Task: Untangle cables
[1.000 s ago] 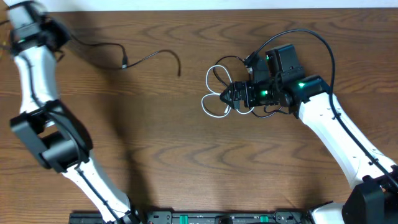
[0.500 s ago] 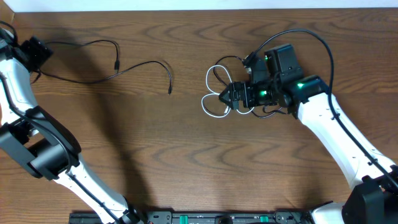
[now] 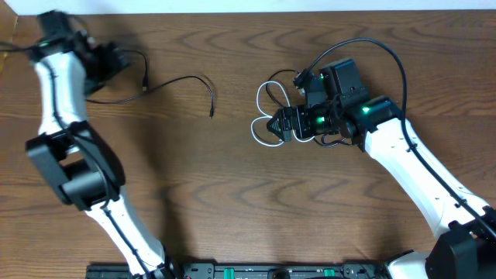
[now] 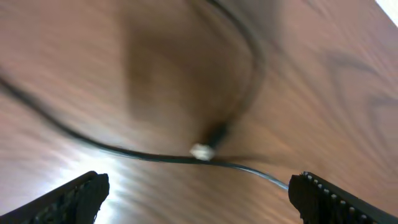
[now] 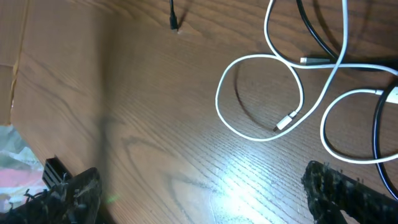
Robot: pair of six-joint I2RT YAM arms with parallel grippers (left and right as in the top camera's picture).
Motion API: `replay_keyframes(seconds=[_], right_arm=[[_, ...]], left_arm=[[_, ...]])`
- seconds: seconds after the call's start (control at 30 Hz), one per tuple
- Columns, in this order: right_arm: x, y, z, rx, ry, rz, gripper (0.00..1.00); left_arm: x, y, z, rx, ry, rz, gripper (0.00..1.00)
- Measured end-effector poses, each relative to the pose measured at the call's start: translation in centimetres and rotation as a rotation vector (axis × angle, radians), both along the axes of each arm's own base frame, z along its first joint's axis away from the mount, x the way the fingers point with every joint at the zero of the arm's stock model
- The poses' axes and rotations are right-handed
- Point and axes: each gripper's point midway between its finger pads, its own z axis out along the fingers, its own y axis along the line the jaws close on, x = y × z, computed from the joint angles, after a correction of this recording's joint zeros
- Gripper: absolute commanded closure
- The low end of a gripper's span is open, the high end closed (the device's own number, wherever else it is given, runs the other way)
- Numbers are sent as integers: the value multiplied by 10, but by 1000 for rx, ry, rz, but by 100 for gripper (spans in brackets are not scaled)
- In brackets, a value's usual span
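Note:
One black cable (image 3: 178, 81) lies by itself at the back left, its free plug (image 3: 212, 114) pointing toward the middle. My left gripper (image 3: 116, 60) hovers over its other end, open, with nothing between the fingers. The left wrist view is blurred and shows that cable (image 4: 143, 155) and a small plug (image 4: 202, 150) on the wood ahead of the open left gripper (image 4: 199, 199). The white cable (image 3: 263, 116) lies in loops right of centre, crossed by another black cable (image 5: 314, 34). My right gripper (image 3: 277, 124) hangs open above the white loops (image 5: 258, 96), holding nothing.
The wooden table's far edge (image 3: 232, 11) runs along the top, close behind the left gripper. A thick black arm wire (image 3: 372, 43) arcs over the right wrist. Beyond the table's left side, the right wrist view shows cardboard and pink clutter (image 5: 12, 168).
My left gripper has opened and let go of the black cable, which now lies still. The left arm swung out to the left edge and back right. The right gripper edged left.

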Motion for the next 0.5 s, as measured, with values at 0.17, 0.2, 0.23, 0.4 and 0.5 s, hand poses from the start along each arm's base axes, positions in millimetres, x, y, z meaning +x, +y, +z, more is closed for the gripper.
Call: replay_keyframes(seconds=[0.17, 0.2, 0.23, 0.4, 0.5], right_arm=[[-2, -1, -2, -7, 10, -2, 1], [-2, -1, -2, -8, 12, -2, 1], [-3, -2, -2, -9, 15, -2, 1], [-4, -2, -3, -14, 21, -2, 1], [-3, -3, -3, -15, 16, -4, 1]], left_arm=[[9, -57, -20, -30, 43, -84, 3], [10, -68, -29, -30, 60, -112, 3], [10, -76, -34, -28, 70, -136, 4], [2, -98, -60, 29, 157, -145, 18], [-3, -101, -62, 39, 193, -61, 18]])
